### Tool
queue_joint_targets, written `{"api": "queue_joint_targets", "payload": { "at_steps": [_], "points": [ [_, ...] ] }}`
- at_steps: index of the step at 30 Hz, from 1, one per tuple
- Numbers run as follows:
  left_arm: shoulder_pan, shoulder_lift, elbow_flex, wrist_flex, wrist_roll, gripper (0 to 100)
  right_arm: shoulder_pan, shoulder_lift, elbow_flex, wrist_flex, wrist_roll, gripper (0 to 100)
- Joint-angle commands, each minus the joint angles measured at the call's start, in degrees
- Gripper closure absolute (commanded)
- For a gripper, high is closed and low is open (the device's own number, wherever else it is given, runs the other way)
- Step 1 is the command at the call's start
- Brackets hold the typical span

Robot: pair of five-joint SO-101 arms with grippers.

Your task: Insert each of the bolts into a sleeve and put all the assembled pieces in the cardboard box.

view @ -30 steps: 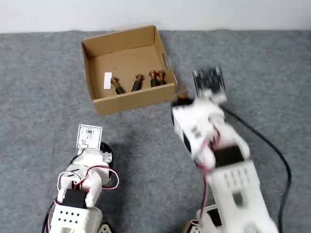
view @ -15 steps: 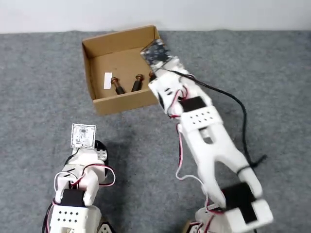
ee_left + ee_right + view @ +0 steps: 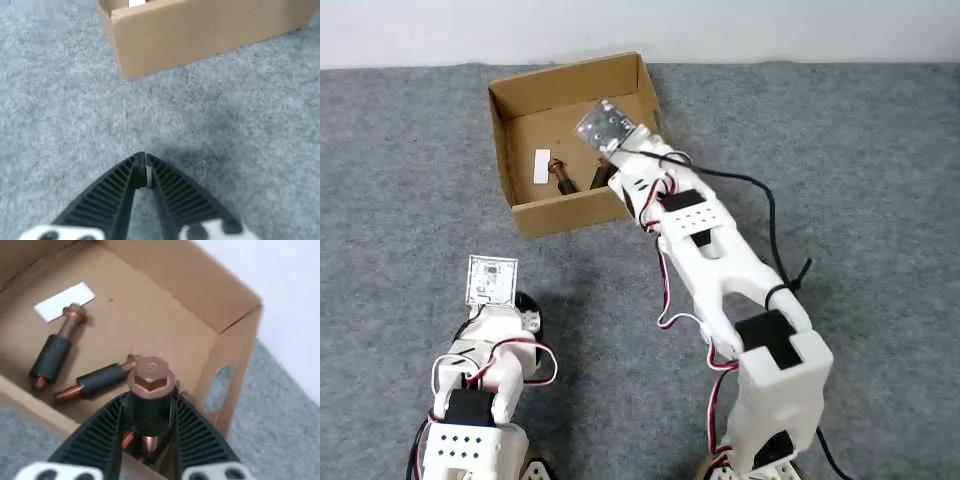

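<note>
Hanging over the cardboard box (image 3: 570,82), the right claw (image 3: 149,402) is clenched on an assembled piece (image 3: 151,390), a copper bolt pushed through a dark sleeve. It is held roughly upright with its hex head on top. The box stands on the far part of the grey tabletop (image 3: 880,150). The right arm stretches across to it from the near right.

Two finished pieces lie flat on the box floor. One piece (image 3: 52,347) sits just beside a white label (image 3: 65,301), and a second piece (image 3: 100,380) lies near the held one. Copper ends poke out from under the claw, so at least one more piece lies there, though the count is hidden. I judge the task close to its end. The step at hand is to let go of this piece inside the box.

The left claw (image 3: 142,161) is clenched with nothing in it. It rests low over the tabletop at the near left, well apart from the box, whose near wall rises beyond it.

The held piece hangs over the right half of the box, near the right wall with its handle cut-out (image 3: 217,387) and not far from the near wall. The pieces already down crowd the floor under it, so a drop here would likely land on them. The far left of the floor offers more bare cardboard. The walls look low enough for a straight lift out.
</note>
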Motion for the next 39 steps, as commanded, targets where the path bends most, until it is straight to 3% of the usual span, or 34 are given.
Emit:
{"api": "queue_joint_targets", "payload": {
  "at_steps": [1,8,14,27,35,39],
  "points": [
    [0.18,-0.44,-0.57,0.35,0.00,99,-0.84,-0.13,-3.87,3.47,0.88,94.3],
    [0.26,-0.44,-0.57,-0.09,0.00,99,-1.10,-0.40,-3.87,5.58,0.70,90.9],
    [0.26,-0.44,-0.57,-0.09,0.00,99,-1.19,-3.65,-3.87,6.37,0.70,99.1],
    [0.26,-0.44,-0.57,0.00,0.00,99,0.04,-25.01,-3.78,33.63,0.18,99.1],
    [0.26,-0.44,-0.57,0.00,0.00,99,4.18,-42.86,4.57,46.81,-15.47,99.1],
    [0.26,-0.44,-0.57,0.00,0.00,99,7.60,-55.96,16.18,48.31,-17.23,99.1]
  ]
}}
